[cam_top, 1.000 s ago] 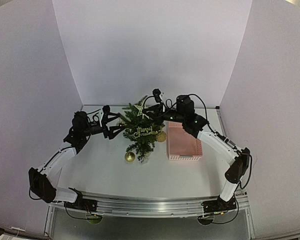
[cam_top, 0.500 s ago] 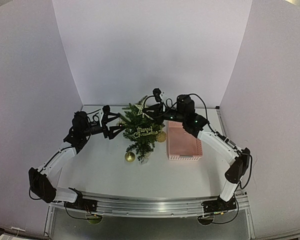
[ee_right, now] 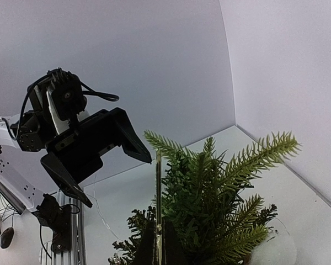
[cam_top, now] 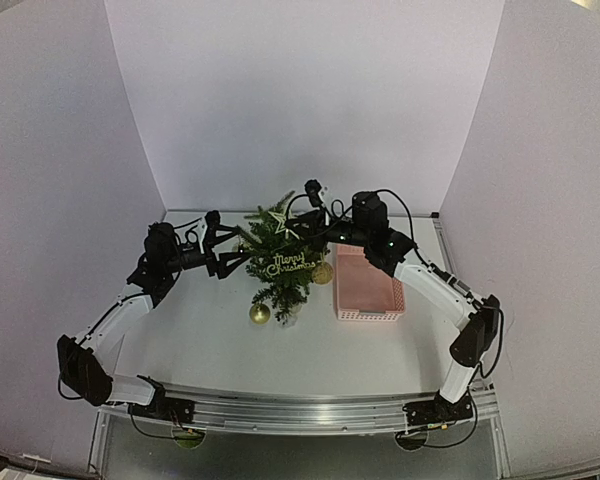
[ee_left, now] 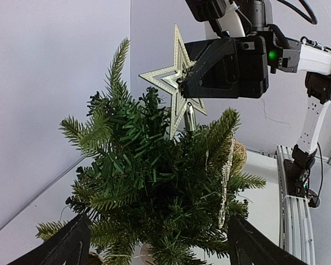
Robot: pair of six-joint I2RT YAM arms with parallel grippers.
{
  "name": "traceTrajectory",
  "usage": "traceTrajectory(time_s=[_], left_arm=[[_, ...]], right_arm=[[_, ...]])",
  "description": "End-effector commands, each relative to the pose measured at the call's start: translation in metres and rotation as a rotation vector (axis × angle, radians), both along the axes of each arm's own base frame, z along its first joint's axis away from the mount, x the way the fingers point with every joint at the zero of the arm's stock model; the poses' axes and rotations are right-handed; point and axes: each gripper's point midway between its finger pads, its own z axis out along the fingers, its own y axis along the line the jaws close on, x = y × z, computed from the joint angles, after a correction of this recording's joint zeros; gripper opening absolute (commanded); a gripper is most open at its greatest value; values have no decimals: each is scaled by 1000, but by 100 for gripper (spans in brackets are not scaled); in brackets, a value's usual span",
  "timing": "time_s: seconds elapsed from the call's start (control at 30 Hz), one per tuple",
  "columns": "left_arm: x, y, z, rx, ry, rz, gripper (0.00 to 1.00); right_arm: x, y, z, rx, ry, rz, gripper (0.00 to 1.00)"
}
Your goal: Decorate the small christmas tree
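Tree check, mid-recording: small christmas tree (cam_top: pixel 278 270) stands upright on the white desk (cam_top: pixel 200 330), about centre between the two arms and just left of the pink basket (cam_top: pixel 368 285). Needles are dark green and bristly, with a few paler, feathery sprigs sticking out at the top and sides; branches are dense and spread unevenly. Count from the top view: one tree, one basket, one gold "Merry Christmas" sign (cam_top: pixel 292 265) hung across the front branches, and two gold baubles, one low on the left side (cam_top: pixel 259 313) and one at the right side next to the basket (cam_top: pixel 322 272). One pale gold star topper (ee_left: pixel 174 83) sits at the crown, its stem reaching down into the top needles; cannot tell whether it is seated. Right end effector (ee_left: pixel 182 84) is clenched on the star's edge, approaching from the basket side. Left end effector (cam_top: pixel 242 252) is released, its fingers (ee_left: pixel 66 248) spread wide on either side of the tree's lower branches and gripping nothing.
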Motion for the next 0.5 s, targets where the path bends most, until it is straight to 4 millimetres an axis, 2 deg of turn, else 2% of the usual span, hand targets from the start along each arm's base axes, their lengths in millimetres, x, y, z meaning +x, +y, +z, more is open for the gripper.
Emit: traceTrajectory(time_s=[0.0, 0.3, 0.47], left_arm=[[-2, 1, 8, -12, -37, -10, 86], [0, 1, 10, -11, -46, -6, 86], [-1, 1, 11, -10, -48, -4, 86]], right_arm=[[-4, -3, 4, -12, -30, -9, 0], [-13, -1, -17, -76, -72, 13, 0], [-15, -3, -19, -72, -107, 12, 0]])
